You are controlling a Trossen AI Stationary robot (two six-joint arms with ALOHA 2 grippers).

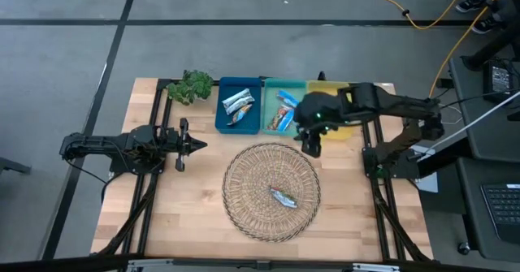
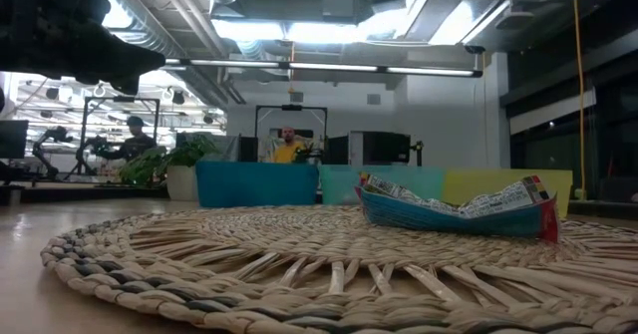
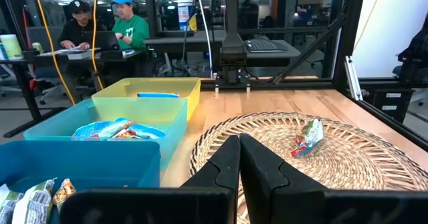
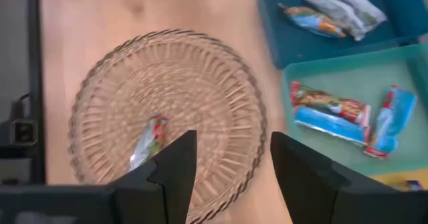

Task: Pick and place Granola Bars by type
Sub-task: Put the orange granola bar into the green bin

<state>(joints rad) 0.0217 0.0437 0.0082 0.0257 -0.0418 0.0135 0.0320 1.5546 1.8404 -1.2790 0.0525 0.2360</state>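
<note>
One granola bar [image 1: 284, 197] in a blue, red and white wrapper lies flat on the round woven mat [image 1: 244, 215], also seen in the low view as the bar [image 2: 459, 210]. Other granola bars lie in the blue bin [image 1: 238, 104] and the teal bin [image 1: 283, 114]; a blue one [image 3: 157, 95] shows in the yellow bin [image 3: 150, 87]. My right gripper [image 4: 231, 164] hangs open and holds nothing, above the mat's far edge, just in front of the teal bin, slanting down. My left gripper [image 3: 239, 164] rests shut and level at the table's left [image 1: 191, 144].
A green leafy plant [image 1: 191, 85] stands at the far left beside the blue bin. The three bins stand in a row along the far edge. Bare wood [image 1: 187, 215] lies left of the mat. People sit at desks beyond the table.
</note>
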